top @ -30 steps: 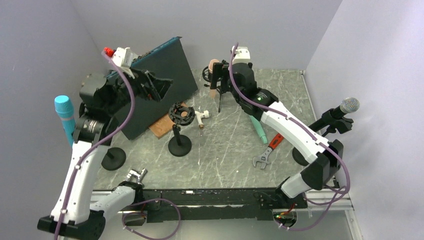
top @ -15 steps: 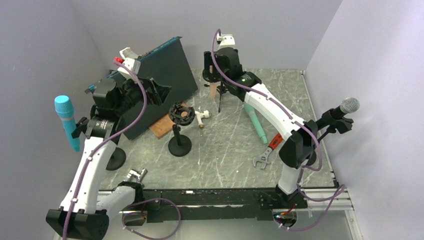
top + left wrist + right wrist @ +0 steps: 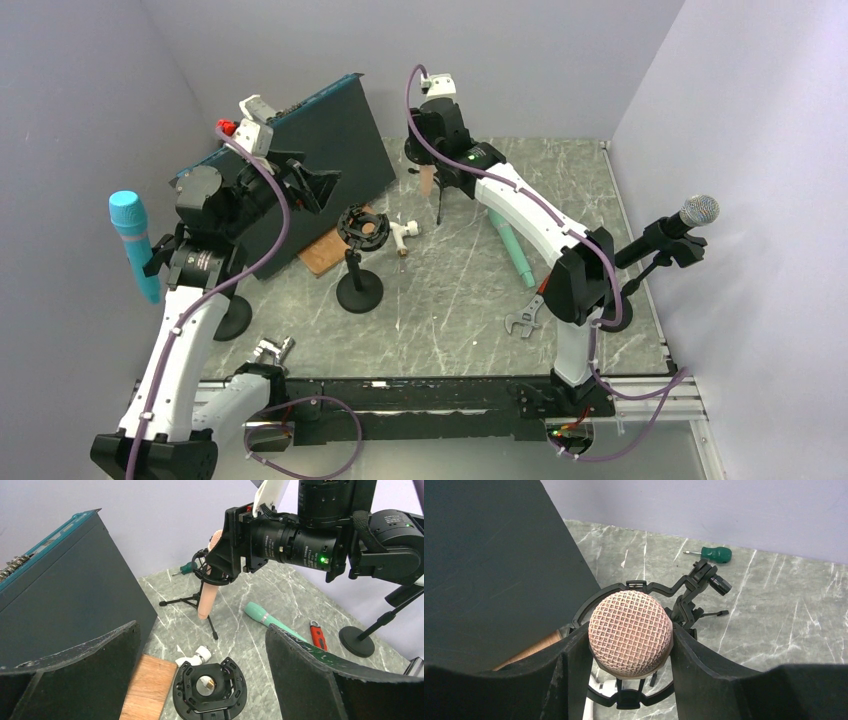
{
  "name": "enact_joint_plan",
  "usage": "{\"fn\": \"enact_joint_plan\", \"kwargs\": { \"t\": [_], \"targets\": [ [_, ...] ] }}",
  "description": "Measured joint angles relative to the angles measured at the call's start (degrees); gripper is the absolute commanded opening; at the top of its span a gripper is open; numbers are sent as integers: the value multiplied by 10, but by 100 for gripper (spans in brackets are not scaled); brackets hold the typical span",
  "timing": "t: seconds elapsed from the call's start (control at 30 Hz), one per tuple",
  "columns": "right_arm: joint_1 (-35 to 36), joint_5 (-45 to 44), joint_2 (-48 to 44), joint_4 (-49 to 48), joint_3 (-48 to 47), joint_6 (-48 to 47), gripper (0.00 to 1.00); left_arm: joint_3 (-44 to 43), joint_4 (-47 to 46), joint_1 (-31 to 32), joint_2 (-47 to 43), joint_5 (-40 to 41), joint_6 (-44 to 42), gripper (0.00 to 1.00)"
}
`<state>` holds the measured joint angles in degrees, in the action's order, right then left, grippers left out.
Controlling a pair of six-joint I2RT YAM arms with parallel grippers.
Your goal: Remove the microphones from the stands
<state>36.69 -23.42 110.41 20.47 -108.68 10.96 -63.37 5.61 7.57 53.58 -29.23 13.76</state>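
Note:
A pink microphone [image 3: 630, 632] with a mesh head stands upright in a black ring mount on a small tripod stand [image 3: 696, 587] at the back of the table. My right gripper [image 3: 629, 640] reaches it from the side, and its two fingers press against both sides of the mesh head. From the top view the right gripper [image 3: 425, 140] covers the head, and only the pink handle [image 3: 428, 182] shows below it. My left gripper [image 3: 201, 628] stands wide open above an empty black ring mount [image 3: 209, 682] and holds nothing.
A dark slanted panel [image 3: 320, 150] stands left of the stand, a wooden block [image 3: 325, 255] at its foot. A teal microphone [image 3: 515, 250], red wrench [image 3: 535, 300] and white fitting [image 3: 405, 232] lie on the table. A blue microphone [image 3: 132, 240] and a grey one [image 3: 697, 212] stand on side stands.
My right arm swung left and reached the pink microphone, and its jaws closed onto the mesh head. My left arm shifted slightly and stayed open.

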Motion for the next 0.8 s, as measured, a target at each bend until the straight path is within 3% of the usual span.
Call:
{"fn": "enact_joint_plan", "kwargs": {
  "t": [0.5,0.8],
  "targets": [
    [1,-11,0,1,-12,-34,38,9,-18,-9,7,-12,11,97],
    [1,-21,-1,-2,-83,-59,26,12,-19,-10,10,-12,12,97]
  ]
}}
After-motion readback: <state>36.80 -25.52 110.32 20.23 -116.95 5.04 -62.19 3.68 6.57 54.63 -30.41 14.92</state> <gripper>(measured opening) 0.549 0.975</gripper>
